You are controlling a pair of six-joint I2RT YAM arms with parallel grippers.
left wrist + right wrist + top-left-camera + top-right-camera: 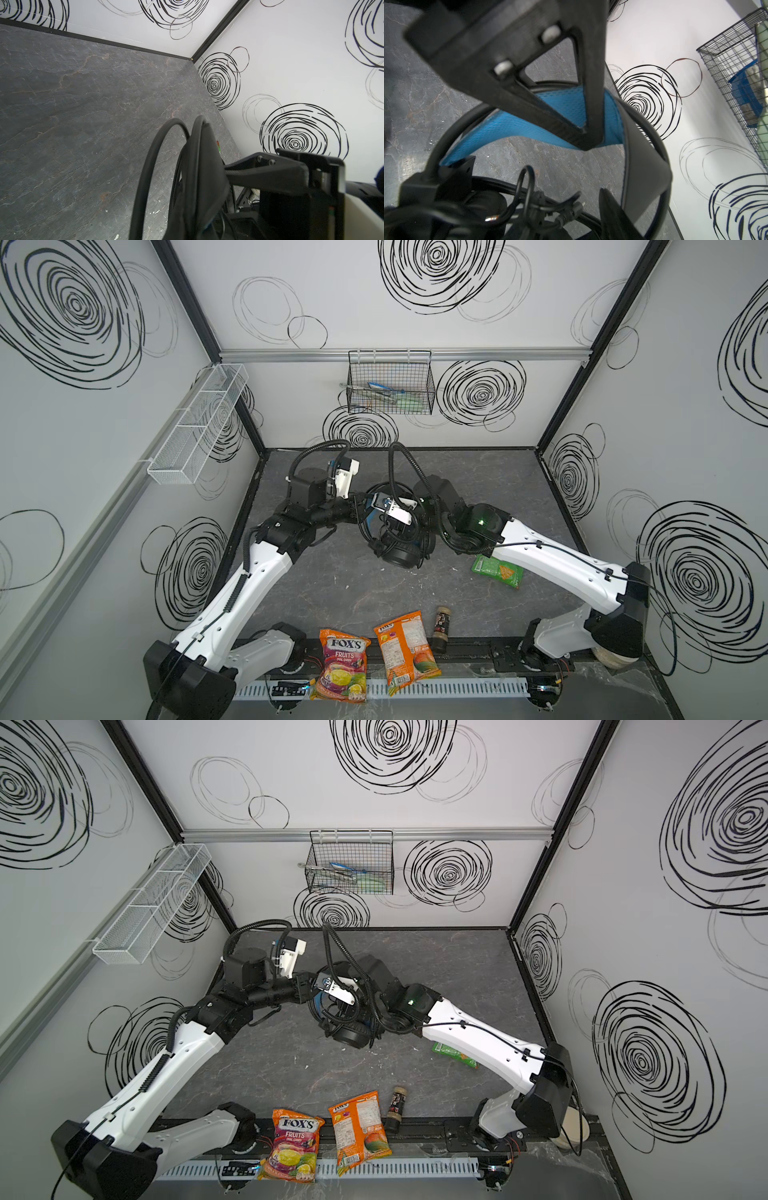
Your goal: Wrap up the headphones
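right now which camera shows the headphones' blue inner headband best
The right wrist view: the blue inner headband fills mid-frame, mesh visible. Both top views show small blue slivers; the left wrist view shows mostly its black outer side.

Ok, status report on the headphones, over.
Left gripper shut on headphones, at the band. Right gripper open by the band. Green packet nearby, apart.

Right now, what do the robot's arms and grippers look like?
White shells and black joints on the left arm and right arm, with black ribbed hoses at the wrists. A green light glows on the right arm. The right gripper has black, triangular open-frame fingers.
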